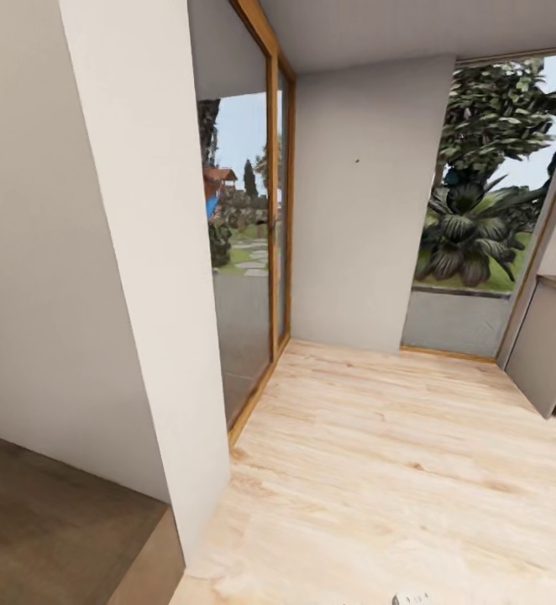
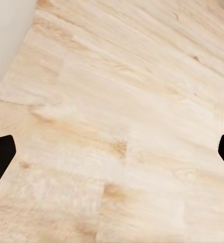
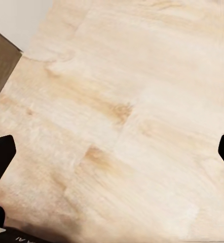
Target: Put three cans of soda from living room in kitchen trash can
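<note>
We're mid-drive here, nothing in hand. Looking down the left gripper (image 2: 112, 147), its fingers sit spread wide at the frame edges over bare plank floor (image 2: 122, 101); the right gripper (image 3: 112, 147) is just as wide and empty. So no cans and no bin around us yet. Ahead there's a white wall corner (image 1: 144, 252), then a wood-framed glass door (image 1: 257, 210), and a grey cabinet (image 1: 551, 344) further right. We'd swing wide of that corner and keep scanning. No containers visible to check.
</note>
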Robot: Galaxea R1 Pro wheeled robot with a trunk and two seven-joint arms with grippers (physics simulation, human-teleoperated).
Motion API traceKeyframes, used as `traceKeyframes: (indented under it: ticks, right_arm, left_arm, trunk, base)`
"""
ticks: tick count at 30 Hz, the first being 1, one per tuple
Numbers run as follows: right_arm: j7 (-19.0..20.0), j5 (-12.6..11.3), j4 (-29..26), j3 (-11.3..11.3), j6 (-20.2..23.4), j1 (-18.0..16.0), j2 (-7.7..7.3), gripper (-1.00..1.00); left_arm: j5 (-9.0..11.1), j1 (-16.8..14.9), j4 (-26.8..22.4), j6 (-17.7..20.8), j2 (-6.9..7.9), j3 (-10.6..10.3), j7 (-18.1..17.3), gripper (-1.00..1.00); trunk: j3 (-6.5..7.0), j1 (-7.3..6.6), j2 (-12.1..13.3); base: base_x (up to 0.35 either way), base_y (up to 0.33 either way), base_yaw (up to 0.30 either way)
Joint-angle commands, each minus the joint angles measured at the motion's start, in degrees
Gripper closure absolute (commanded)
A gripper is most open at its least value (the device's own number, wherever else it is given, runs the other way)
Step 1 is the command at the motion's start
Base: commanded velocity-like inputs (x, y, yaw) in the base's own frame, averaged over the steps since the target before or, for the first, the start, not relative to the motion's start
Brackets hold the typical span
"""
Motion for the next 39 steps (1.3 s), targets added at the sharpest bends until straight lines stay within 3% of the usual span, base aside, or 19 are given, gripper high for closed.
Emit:
traceKeyframes:
  ticks: [1, 39]
  right_arm:
    - [0.0, 0.0, 0.0, 0.0, 0.0, 0.0, 0.00, -1.00]
    - [-0.2, 0.0, 0.0, 0.0, 0.0, 0.0, 0.01, -1.00]
  left_arm:
    - [0.0, 0.0, 0.0, 0.0, 0.00, 0.0, 0.0, -1.00]
    - [0.0, 0.0, 0.1, 0.0, 0.00, -0.1, 0.0, -1.00]
  trunk:
    - [0.02, 0.00, 0.0]
    - [0.87, 0.00, 0.0]
  base:
    - [0.000, 0.000, -0.270]
    - [0.000, 0.000, -0.270]
